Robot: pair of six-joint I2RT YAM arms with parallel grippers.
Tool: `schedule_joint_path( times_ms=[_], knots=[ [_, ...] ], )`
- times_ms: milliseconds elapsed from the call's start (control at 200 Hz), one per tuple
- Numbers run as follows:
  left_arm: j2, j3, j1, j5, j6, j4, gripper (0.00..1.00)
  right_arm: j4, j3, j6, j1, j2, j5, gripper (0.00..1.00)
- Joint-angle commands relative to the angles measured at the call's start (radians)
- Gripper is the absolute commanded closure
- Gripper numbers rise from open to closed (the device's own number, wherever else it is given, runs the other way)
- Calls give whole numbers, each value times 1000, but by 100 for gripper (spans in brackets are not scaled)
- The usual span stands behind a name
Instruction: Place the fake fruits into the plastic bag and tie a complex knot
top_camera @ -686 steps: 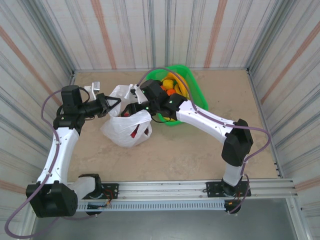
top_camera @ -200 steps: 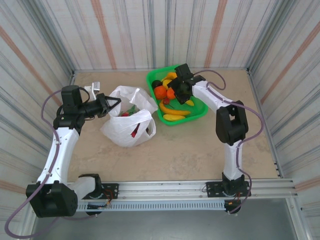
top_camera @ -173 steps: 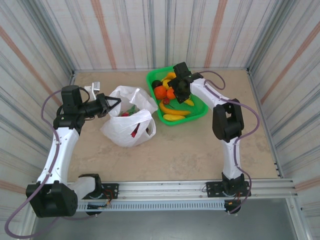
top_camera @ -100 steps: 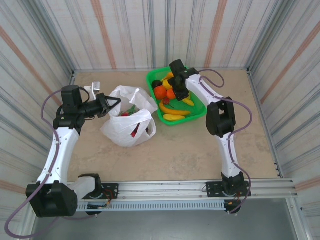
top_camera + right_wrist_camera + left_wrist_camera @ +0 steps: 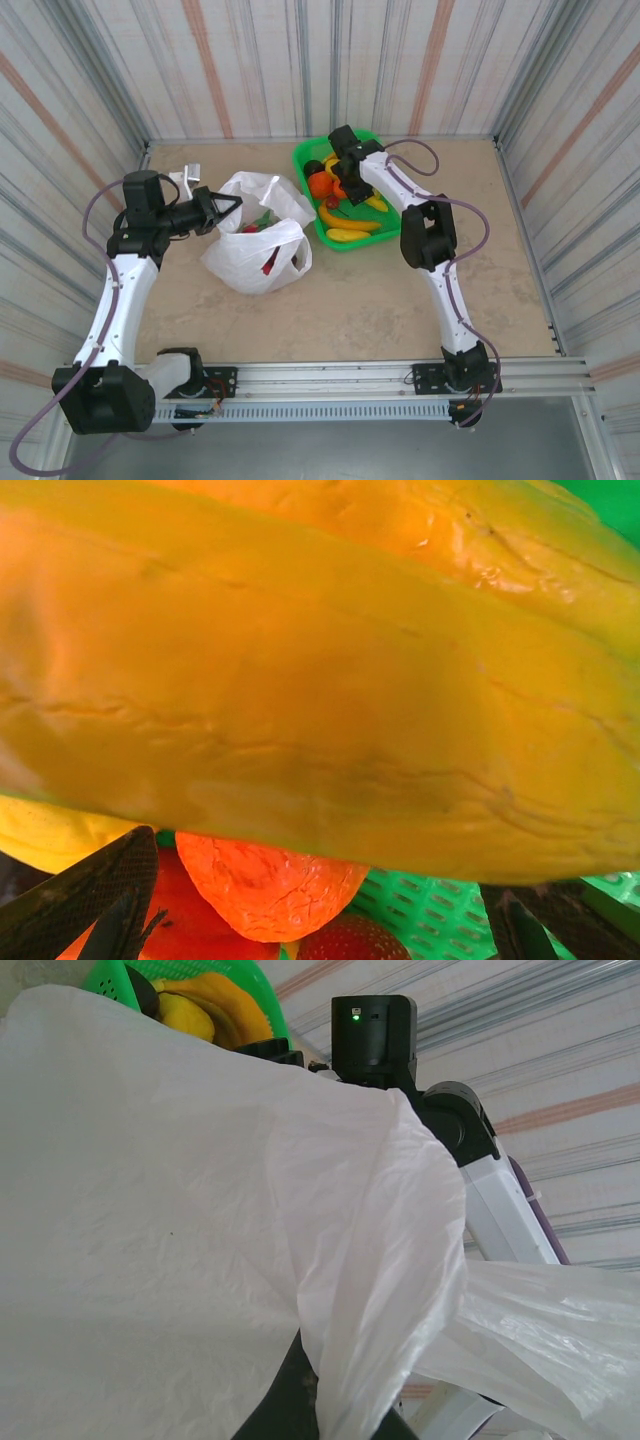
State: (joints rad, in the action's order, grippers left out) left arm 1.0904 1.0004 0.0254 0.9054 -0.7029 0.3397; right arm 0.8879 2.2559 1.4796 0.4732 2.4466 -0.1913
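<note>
left gripper: pinched shut on the rim of the plastic bag, on the left side of its mouth. On the left wrist cam the white film drapes right over it.
right gripper: jaws spread wide, nose down in the green mesh basket. Its fingers sit off to either side below a big yellow banana, and honestly I can't tell if they touch it.
under that banana: an orange piece and a little red strawberry-looking one, with the green mesh behind them.
rest of the basket: more bananas along the near side and a dark purple piece at the far-left corner.
plastic bag: sits on the table just left of the basket, crinkly, mouth gaping upward.
inside the bag: a couple of red pieces showing at the opening.
arms: the left arm comes in from the left wall side. The right arm is stretched out to the basket at the far end of the table.
</note>
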Motion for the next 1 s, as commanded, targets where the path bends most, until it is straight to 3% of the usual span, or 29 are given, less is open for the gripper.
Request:
schedule_joint_path(
  times_ms=[0,376,516,761,992],
  knots=[
    [3,24,6,10,15,-5,100,29,33,-14,10,39,-54,15],
    [1,24,5,10,16,1,100,23,115,-72,19,151,-26,15],
    [0,24,5,10,14,3,100,46,108,-69,25,160,-19,25],
    [-4,23,6,7,19,7,100,5,26,-83,25,72,-33,40],
    [-9,15,5,9,13,4,100,-52,-83,-97,25,-46,-26,41]
  ],
)
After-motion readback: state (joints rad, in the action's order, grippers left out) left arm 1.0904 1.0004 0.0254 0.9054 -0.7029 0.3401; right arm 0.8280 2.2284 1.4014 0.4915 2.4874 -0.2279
